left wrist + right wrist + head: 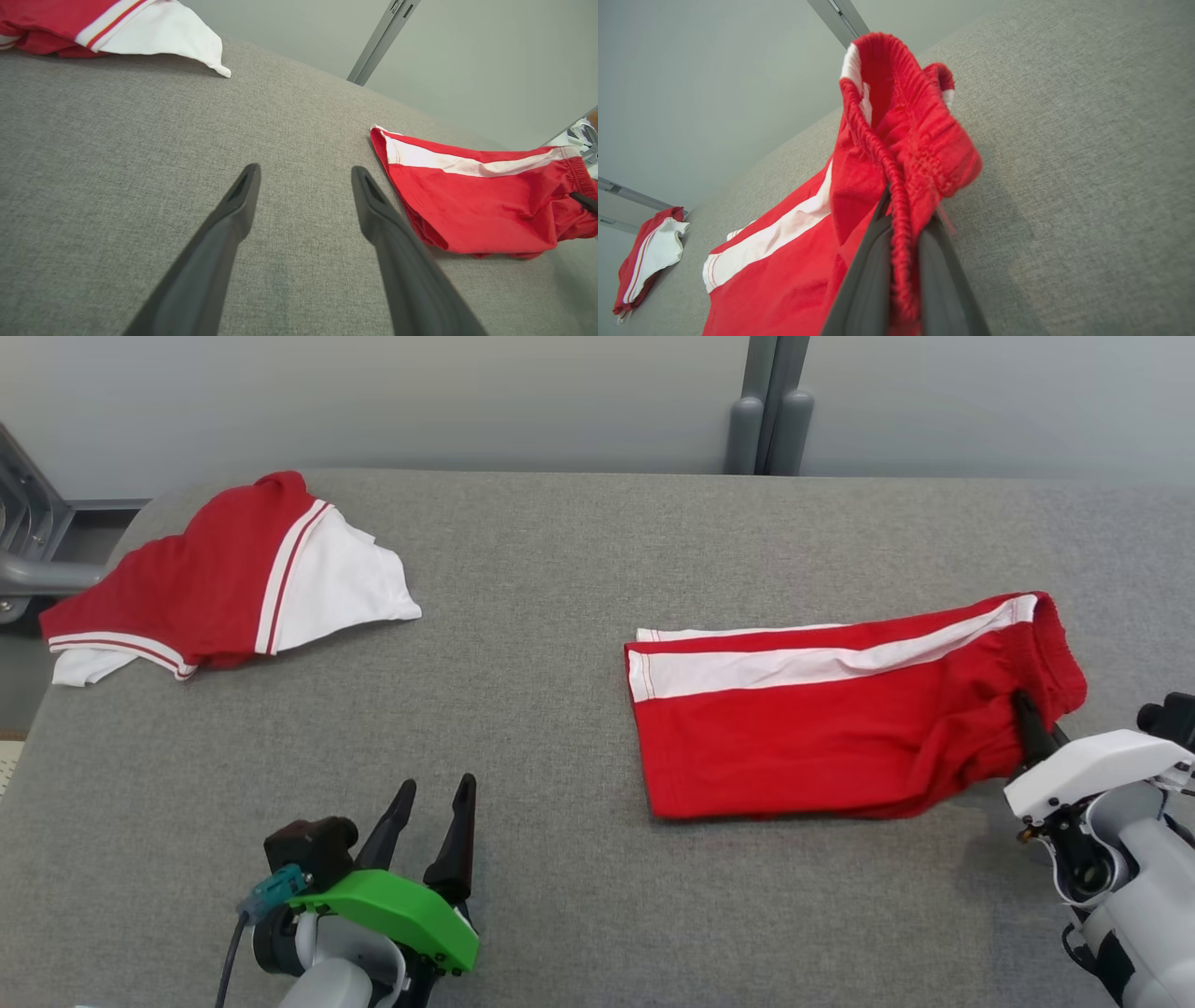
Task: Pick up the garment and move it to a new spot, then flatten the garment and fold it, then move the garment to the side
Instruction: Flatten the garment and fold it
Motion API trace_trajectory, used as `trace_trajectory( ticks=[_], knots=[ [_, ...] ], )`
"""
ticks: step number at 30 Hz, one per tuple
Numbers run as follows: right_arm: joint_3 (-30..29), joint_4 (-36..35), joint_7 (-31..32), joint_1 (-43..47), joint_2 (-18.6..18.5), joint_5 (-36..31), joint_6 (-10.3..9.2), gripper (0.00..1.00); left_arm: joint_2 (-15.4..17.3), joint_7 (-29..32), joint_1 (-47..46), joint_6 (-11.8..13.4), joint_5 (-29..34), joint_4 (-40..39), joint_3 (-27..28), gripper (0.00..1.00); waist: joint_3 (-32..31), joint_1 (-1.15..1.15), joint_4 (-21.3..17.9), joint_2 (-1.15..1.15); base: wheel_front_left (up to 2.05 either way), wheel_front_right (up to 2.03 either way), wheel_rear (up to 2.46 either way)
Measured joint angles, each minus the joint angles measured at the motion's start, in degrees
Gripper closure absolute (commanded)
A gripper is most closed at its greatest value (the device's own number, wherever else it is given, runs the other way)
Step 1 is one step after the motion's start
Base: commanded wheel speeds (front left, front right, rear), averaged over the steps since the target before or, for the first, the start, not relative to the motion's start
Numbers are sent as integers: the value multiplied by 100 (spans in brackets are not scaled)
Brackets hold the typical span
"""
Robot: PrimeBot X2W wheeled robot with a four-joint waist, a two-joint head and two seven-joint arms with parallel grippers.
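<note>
The garment (822, 728), red shorts with a white side stripe, lies folded on the right of the grey table (560, 616). My right gripper (1027, 719) is shut on its elastic waistband at the near right end. In the right wrist view the waistband (901, 140) is bunched and pinched between the two dark fingers (868, 275), and my right gripper (901, 224) holds it just above the table. My left gripper (437, 798) stands open over bare table at the front left, apart from the shorts (481, 196); my left gripper (303, 175) holds nothing.
A second red and white garment (224, 579) lies crumpled at the table's far left corner, partly over the edge. A grey wall and a vertical post (770, 406) stand behind the table. A metal frame (28, 541) sits off the left edge.
</note>
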Motion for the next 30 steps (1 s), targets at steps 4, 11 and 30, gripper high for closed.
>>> trace_trajectory(
  ticks=[4,11,30],
  knots=[
    [191,-282,79,-5,115,-15,49,100,-10,0,28,-8,0,-80,-21,0,-74,0,17,0,0,0,0],
    [702,-699,314,-60,270,-291,49,100,-11,0,106,-8,0,-127,-43,0,-134,0,146,0,0,0,0],
    [1400,-472,1063,-387,548,-834,-231,98,-40,0,219,10,-1,-279,-165,0,-207,0,911,0,0,0,0]
  ],
)
